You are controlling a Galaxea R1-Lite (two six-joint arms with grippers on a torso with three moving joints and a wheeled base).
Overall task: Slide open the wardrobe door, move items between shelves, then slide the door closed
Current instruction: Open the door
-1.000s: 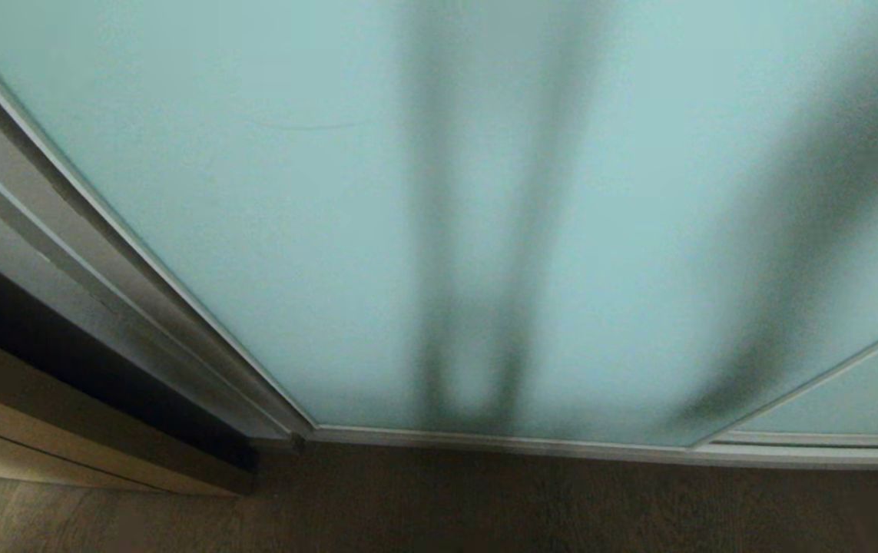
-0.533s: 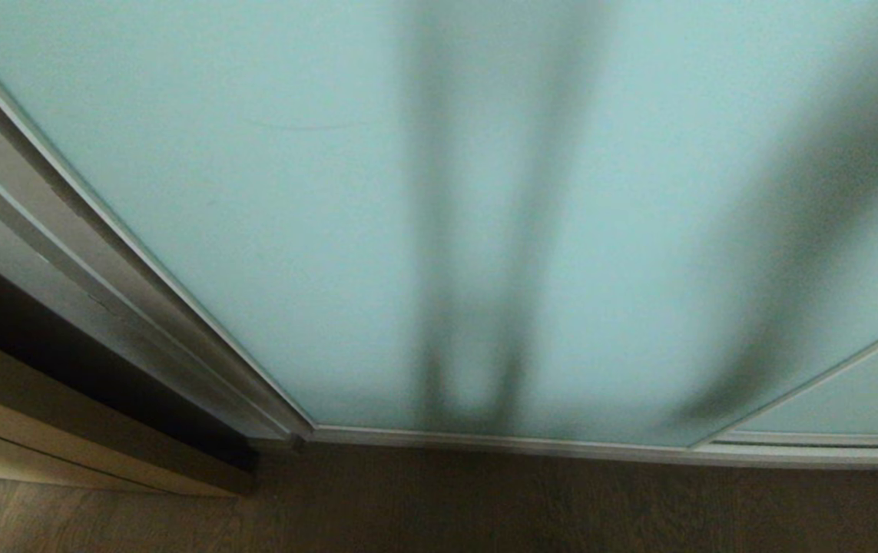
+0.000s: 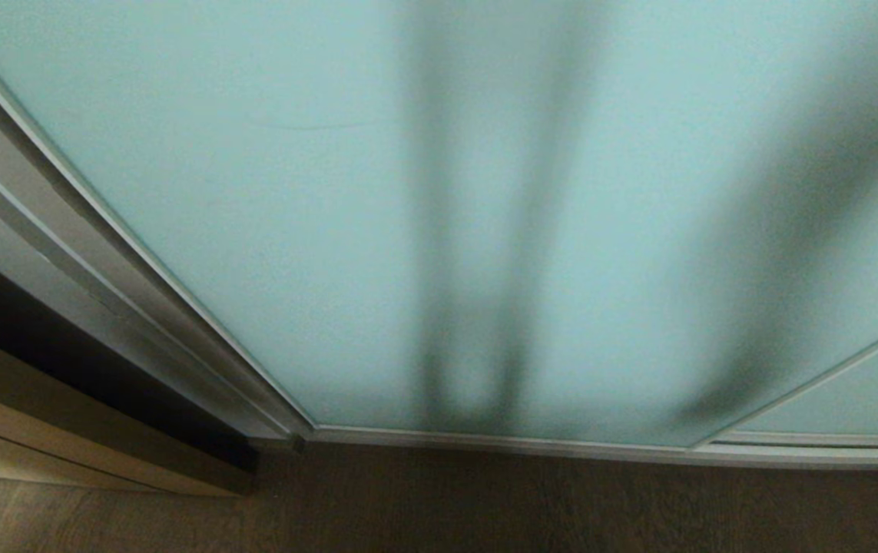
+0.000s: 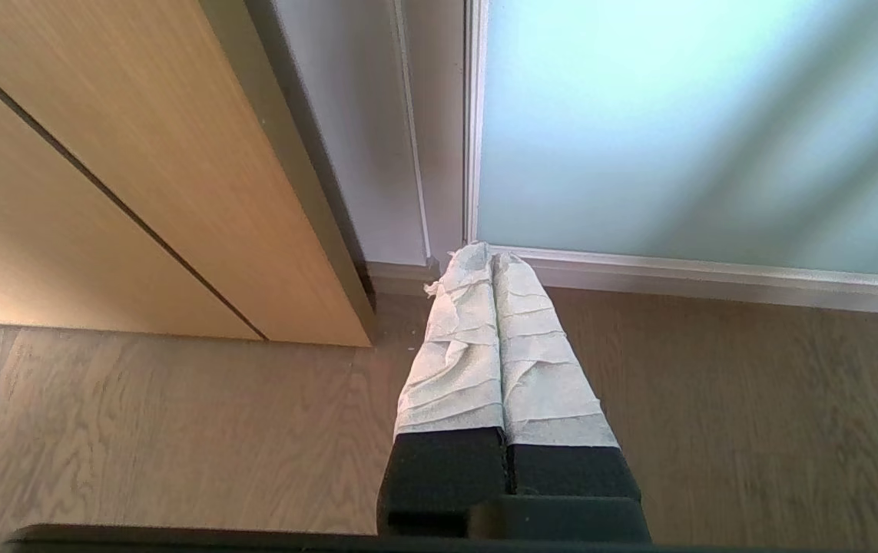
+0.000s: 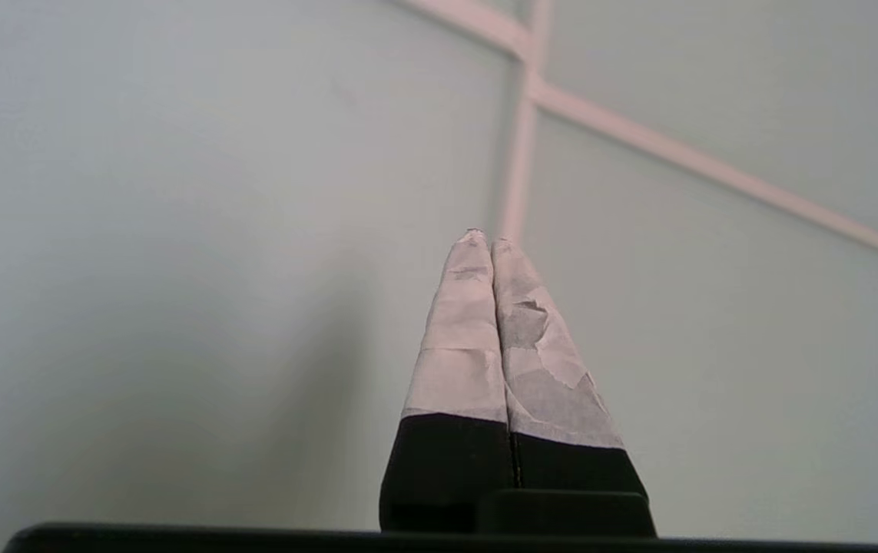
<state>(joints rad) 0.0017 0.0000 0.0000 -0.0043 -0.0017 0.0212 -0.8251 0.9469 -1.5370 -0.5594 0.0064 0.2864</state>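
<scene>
The sliding wardrobe door [image 3: 270, 192] is sitting shut in front of me exactly as it was a second ago, frosted panel filling my head view down to the floor [image 3: 485, 507]. My left gripper [image 4: 491, 257] is hanging closed and empty by its bottom left corner. My right gripper [image 5: 485, 240] is pointing, pinched closed on nothing, near the silver frame bars [image 5: 519, 177], so opening is not yet begun.

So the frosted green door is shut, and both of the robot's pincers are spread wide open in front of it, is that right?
Not quite. The sliding wardrobe door is shut, but both pincers are shut too: the wrist views show the left pincer and the right pincer with taped fingertips pressed together, holding nothing.
</scene>
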